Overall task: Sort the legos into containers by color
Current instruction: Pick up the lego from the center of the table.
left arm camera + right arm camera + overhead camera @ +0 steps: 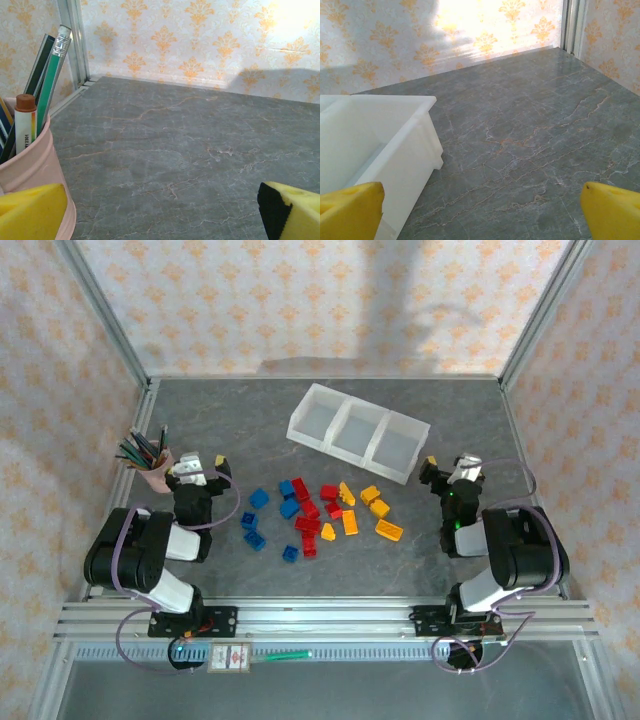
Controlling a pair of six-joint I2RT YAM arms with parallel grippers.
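Red, blue and yellow-orange legos (318, 512) lie scattered in the middle of the table. Behind them stands the white three-compartment tray (357, 432), the containers, with nothing in it; its end wall (395, 150) is at the left of the right wrist view. My left gripper (197, 470) rests at the left beside the pink cup, open, its yellow fingertips (30, 210) wide apart over bare table. My right gripper (452, 472) rests at the right, just off the tray's right end, open with nothing between its yellow fingertips (615, 210).
A pink cup (152, 472) of pencils and markers stands at the left, touching distance from my left gripper, and its rim (30, 160) sits close in the left wrist view. Metal frame posts and patterned walls enclose the table on three sides.
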